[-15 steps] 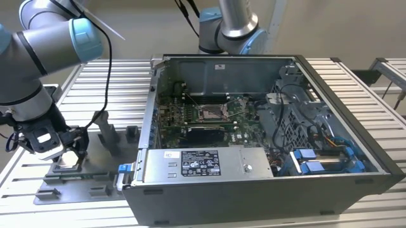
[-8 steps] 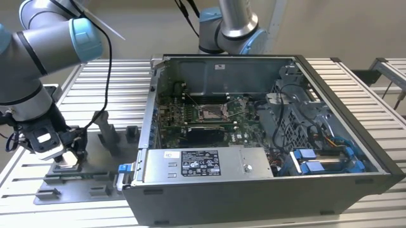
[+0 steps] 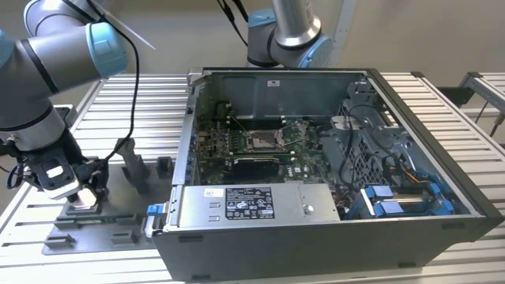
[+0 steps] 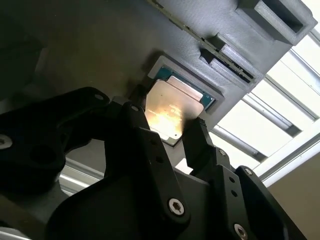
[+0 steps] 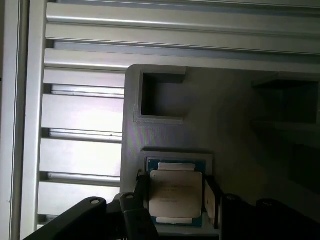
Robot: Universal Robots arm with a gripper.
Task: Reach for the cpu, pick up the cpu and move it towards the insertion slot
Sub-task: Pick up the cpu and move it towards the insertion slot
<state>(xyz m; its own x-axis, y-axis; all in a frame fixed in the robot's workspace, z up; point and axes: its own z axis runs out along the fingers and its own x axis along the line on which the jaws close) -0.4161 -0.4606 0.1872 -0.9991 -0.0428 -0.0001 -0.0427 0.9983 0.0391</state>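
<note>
The gripper (image 5: 176,186) pinches the cpu (image 5: 176,197) between its jaws. The cpu lies flat in the grey tray (image 3: 126,201) on the worktop (image 3: 142,106). The computer case (image 3: 316,248) wall stands between it and the insertion slot (image 3: 264,139).

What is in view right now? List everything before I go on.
cpu: one, silver, in a tray recess below the gripper.
slot: one, shiny metal frame, on the board inside the case.
tray: one, grey, on the table at the exterior view's left of the case.
case: one, dark grey, open on top, mid-table.
board: one, green, on the case floor.
metal box: one, silver with labels, at the case's near wall.
blue parts: a few, blue, in the case at the exterior view's right.
table: one, silver slats.
arms: two, grey with blue caps.
gripper: one, black, down at the tray over the cpu.
</note>
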